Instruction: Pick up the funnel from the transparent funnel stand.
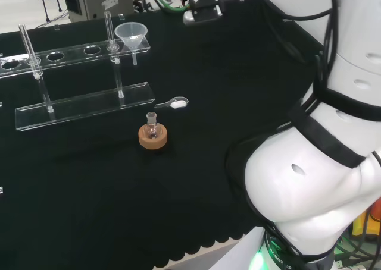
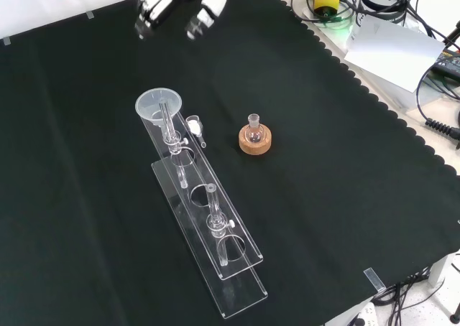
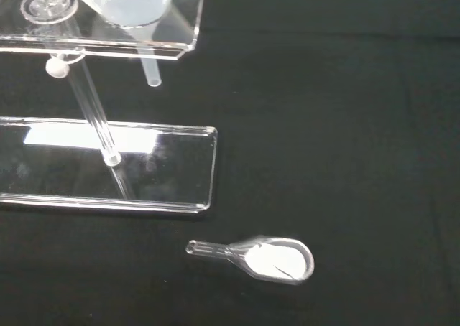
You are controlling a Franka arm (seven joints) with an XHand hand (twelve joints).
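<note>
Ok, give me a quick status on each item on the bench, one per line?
funnel: seated upright in the end hole of the stand, untouched.
transparent funnel stand: upright on the cloth.
small flask: upright on its cork ring, looks empty.
scoop: lying flat beside the stand, holding white powder.
hand: open, hovering, holding nothing.

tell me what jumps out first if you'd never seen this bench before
The clear funnel sits in the end hole of the transparent funnel stand, which runs slantwise across the black cloth in the front view. Beside it a small flask stands on a cork ring, and a little scoop of white powder lies by the stand's base. The hand hangs at the front view's top, holding nothing.
</note>
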